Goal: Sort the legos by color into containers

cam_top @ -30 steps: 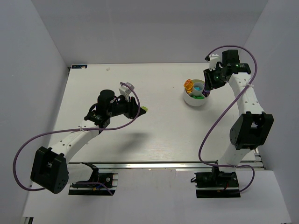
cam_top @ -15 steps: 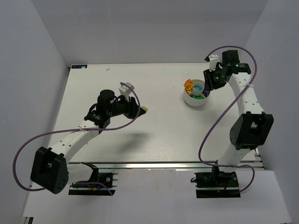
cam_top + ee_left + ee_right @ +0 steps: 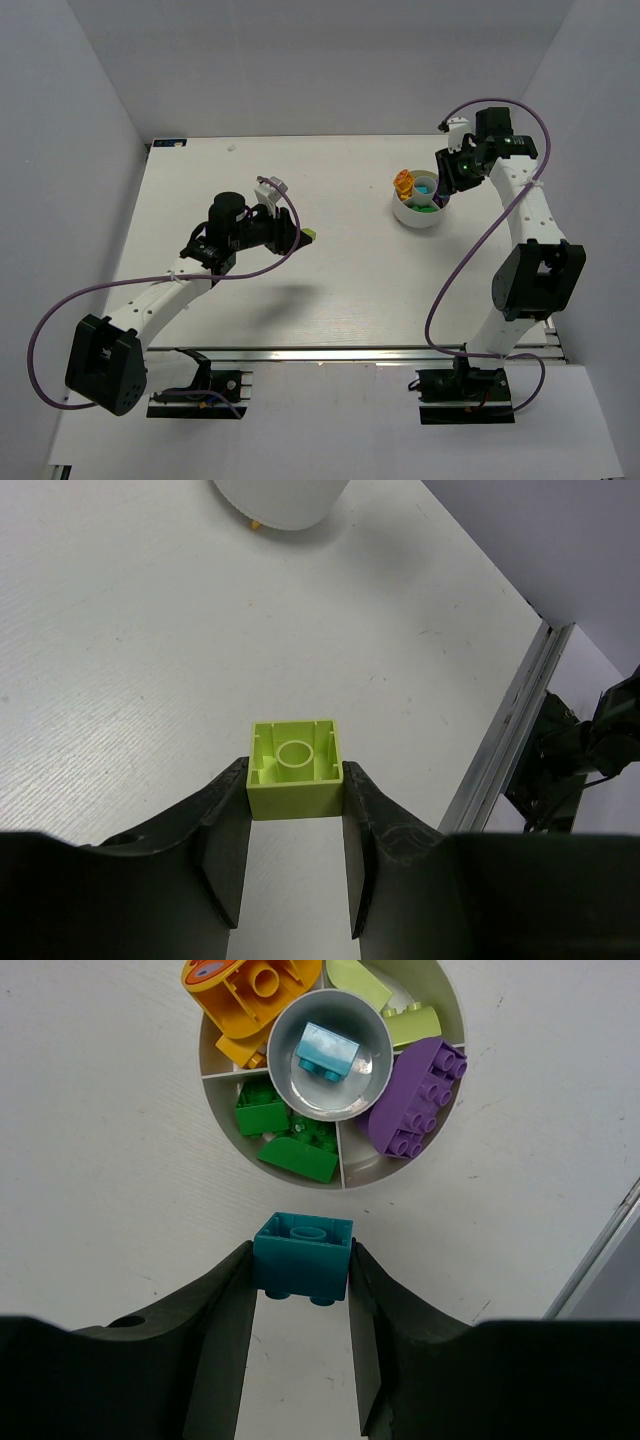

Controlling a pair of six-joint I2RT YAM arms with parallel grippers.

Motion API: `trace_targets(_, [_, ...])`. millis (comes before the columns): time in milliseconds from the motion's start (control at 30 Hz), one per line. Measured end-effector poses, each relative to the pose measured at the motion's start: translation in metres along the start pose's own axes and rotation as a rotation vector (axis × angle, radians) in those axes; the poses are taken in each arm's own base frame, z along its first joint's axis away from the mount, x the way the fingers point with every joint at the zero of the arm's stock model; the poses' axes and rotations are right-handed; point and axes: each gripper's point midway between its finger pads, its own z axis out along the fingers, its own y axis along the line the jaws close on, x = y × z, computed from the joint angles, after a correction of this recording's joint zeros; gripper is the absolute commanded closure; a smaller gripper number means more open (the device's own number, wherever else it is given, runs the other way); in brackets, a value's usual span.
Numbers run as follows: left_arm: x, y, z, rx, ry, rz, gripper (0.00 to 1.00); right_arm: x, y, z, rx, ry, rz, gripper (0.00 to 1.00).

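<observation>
The right gripper (image 3: 300, 1265) pinches a teal brick (image 3: 302, 1250), hollow side showing, just short of the divided white bowl (image 3: 225, 1130). Inside the bowl, green bricks (image 3: 285, 1135) fill the nearest compartment, a purple brick (image 3: 415, 1100) the right one, and a cyan brick (image 3: 328, 1050) the centre cup. Well left of the bowl, the left gripper (image 3: 296, 810) clamps a lime brick (image 3: 294, 755).

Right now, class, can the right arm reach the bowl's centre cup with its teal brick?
Probably yes: the right gripper, shut on the teal brick, hangs beside the bowl, and the centre cup is open, holding one cyan brick.
</observation>
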Motion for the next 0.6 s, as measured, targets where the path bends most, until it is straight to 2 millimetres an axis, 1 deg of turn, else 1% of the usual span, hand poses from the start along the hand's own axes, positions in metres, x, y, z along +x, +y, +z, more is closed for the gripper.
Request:
trace_targets(133, [0.0, 0.0, 0.0, 0.002, 0.0, 0.0, 1.0, -0.002, 0.0, -0.001, 0.0, -0.006, 0.002, 1.0])
trace_targets(267, [-0.001, -0.001, 0.0, 0.003, -0.002, 0.001, 1.0, -0.011, -0.002, -0.005, 0.01, -0.032, 0.008, 1.0])
trace_targets(433, [0.0, -0.001, 0.0, 0.005, -0.001, 0.001, 1.0, -0.019, -0.004, -0.003, 0.02, -0.061, 0.02, 1.0])
trace_targets(500, [0.0, -0.001, 0.0, 0.005, -0.001, 0.001, 1.0, -0.022, -0.006, -0.001, 0.02, -0.065, 0.028, 1.0])
trace_targets(600, [0.0, -0.001, 0.0, 0.005, -0.001, 0.001, 1.0, -0.029, -0.011, 0.011, 0.019, -0.071, 0.035, 1.0])
